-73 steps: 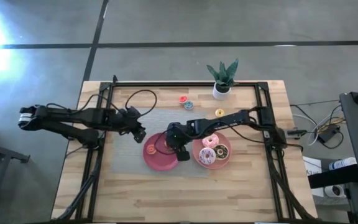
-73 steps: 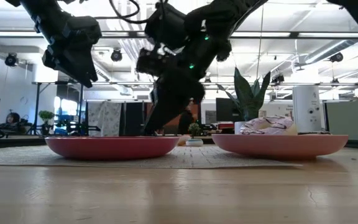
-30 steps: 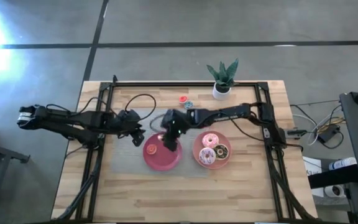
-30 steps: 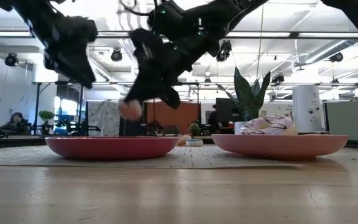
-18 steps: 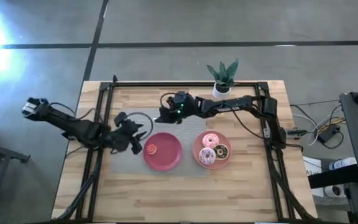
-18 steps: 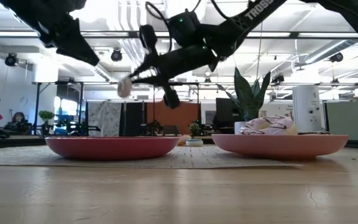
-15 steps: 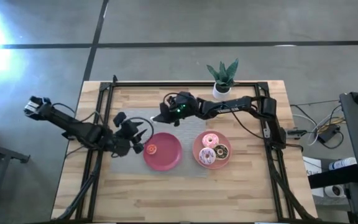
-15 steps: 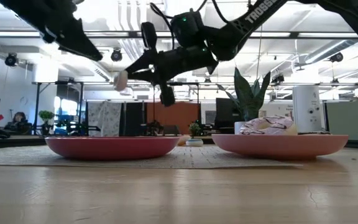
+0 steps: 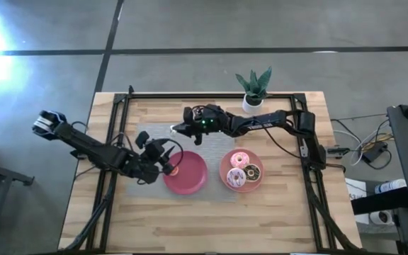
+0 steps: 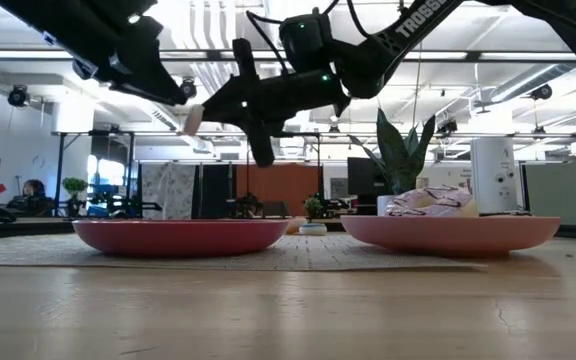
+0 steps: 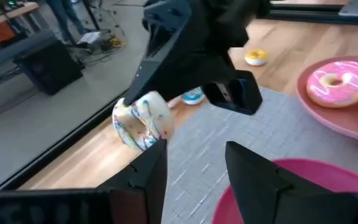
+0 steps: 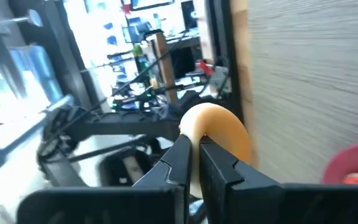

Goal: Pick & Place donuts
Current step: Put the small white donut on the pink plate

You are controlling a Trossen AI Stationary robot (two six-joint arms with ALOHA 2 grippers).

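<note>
Left wrist view shows the right gripper (image 11: 143, 127) pinching a cream sprinkled donut (image 11: 143, 119) on edge, aloft just ahead of the left gripper (image 11: 194, 168), whose spread, empty jaws flank its line of approach. Below lie a grey mat (image 9: 151, 185) and a pink plate (image 9: 193, 177); open workshop beyond.

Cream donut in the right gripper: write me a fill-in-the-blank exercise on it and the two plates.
1. The cream donut is clamped in the ___ gripper.
2. That donut is held ___ the table, touching no plate.
3. The plate on the picture's right in the high view holds ___ donuts.
4. The left gripper, fingers apart, is at the rim of the other ___.

Missing words: right; above; three; plate
</note>
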